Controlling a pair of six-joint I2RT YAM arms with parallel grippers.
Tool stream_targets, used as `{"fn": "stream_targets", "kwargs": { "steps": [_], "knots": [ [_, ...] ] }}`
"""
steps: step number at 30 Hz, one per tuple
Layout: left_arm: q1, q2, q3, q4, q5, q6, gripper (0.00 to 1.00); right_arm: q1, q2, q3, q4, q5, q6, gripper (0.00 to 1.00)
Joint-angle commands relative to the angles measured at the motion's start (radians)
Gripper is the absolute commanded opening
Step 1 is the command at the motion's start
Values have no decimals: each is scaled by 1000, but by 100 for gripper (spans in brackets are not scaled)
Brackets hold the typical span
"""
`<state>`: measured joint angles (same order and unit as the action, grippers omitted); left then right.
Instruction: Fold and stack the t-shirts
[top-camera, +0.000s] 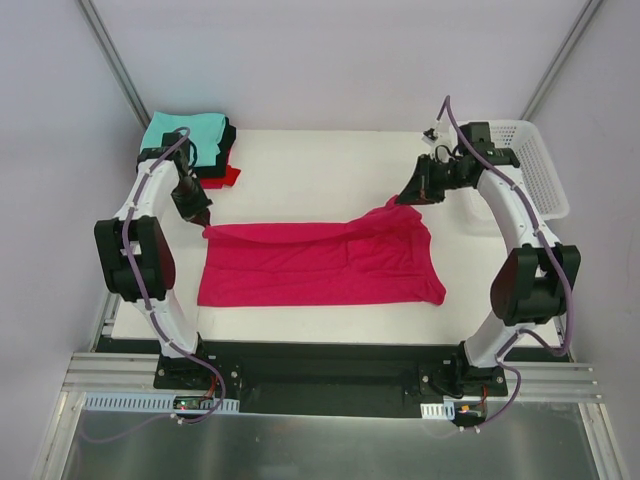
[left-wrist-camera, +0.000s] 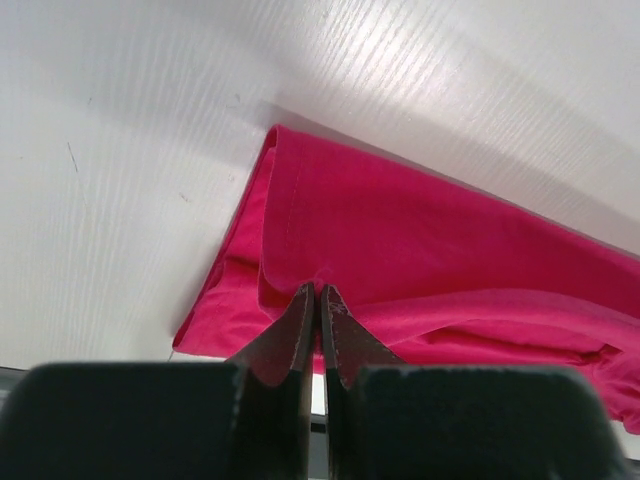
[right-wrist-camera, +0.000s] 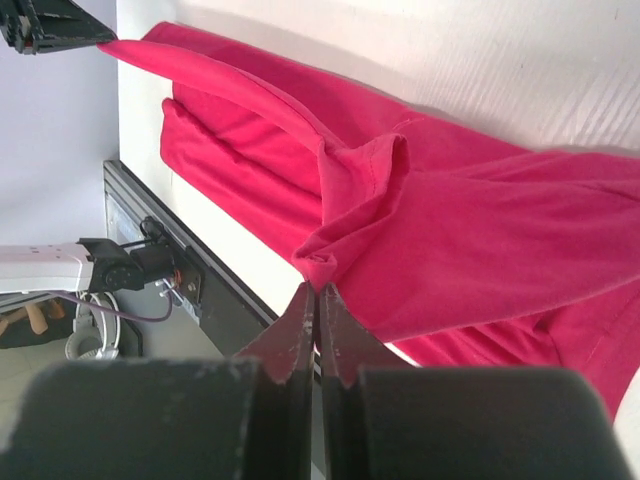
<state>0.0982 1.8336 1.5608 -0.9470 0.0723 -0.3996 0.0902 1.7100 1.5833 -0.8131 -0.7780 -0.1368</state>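
Crimson-pink t-shirt lies spread across the middle of the white table, its lower part flat and its upper edge gathered into a long fold that runs from 9 o'clock to 3 o'clock. The left gripper sits at the shirt's 10 o'clock corner. Its fingers are pressed together on a pinch of the folded hem, and the cloth around them is held up above the table. The right gripper is at the shirt's 1 o'clock corner with its jaws closed on a bunched edge of the fabric. It holds that corner raised, so the cloth slopes up to it in a peak and drapes down toward 5 o'clock. At the table's 10 o'clock corner sits a stack of folded tees: a teal t-shirt on top, a black t-shirt under it and a red t-shirt at the bottom. A white mesh basket stands at 2 o'clock, on the table's back right corner.
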Motion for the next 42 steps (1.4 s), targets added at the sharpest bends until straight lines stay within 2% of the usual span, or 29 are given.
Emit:
{"fn": "stream_targets", "kwargs": {
  "steps": [1,10,16,28,31,42],
  "knots": [
    [0,-89,-53,5,-11,24,0,6,-95,-52,-12,17,-33,1],
    [0,-137,-128,36,-20,33,0,23,-185,-167,-32,37,-67,1],
    [0,-135,-173,65,-20,33,0,49,-208,-259,-58,103,-92,1],
    [0,-131,-194,74,-68,38,0,129,-138,-312,-141,258,-110,1],
    [0,-126,-196,74,-68,36,0,152,-95,-299,-176,351,-113,1],
    [1,-117,-226,79,-103,36,0,229,6,-313,-166,444,-98,1]
  ]
}}
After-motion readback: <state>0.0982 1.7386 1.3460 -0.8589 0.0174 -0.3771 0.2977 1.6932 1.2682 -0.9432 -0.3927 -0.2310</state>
